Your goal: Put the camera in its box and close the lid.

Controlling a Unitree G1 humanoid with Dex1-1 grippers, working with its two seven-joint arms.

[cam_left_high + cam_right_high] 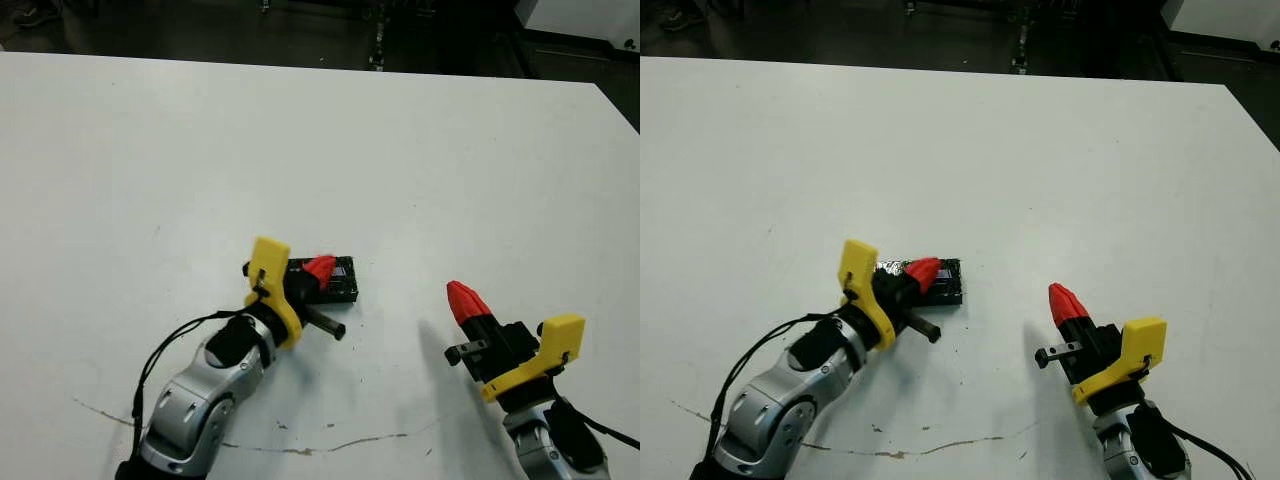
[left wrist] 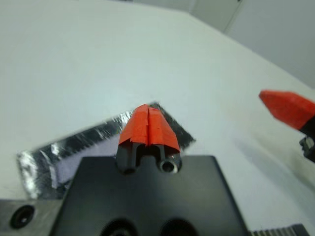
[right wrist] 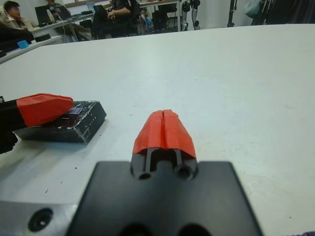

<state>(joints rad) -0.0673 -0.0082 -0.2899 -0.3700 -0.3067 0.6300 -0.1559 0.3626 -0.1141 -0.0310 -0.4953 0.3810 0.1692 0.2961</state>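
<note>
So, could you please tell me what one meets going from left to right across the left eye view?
Left arm → left gripper, fingers shut, resting on the closed box → bare white table → right gripper, fingers shut, apart from the box.

Looks like a robotics lab or shared workroom, not anybody's home. The big white table (image 1: 420, 150) is plain and scuffed, with a long brownish scratch (image 1: 300, 445) running across the near part. Past the far edge the floor (image 1: 200, 35) is dark and bare, and metal stand legs (image 1: 377, 45) poke up there. From the right wrist view you can see people (image 3: 15, 14) sitting at desks (image 3: 54, 24) in the background with what seem to be screens, plus more equipment frames (image 3: 189, 12) behind them. Open-plan, bright overhead lighting.
</note>
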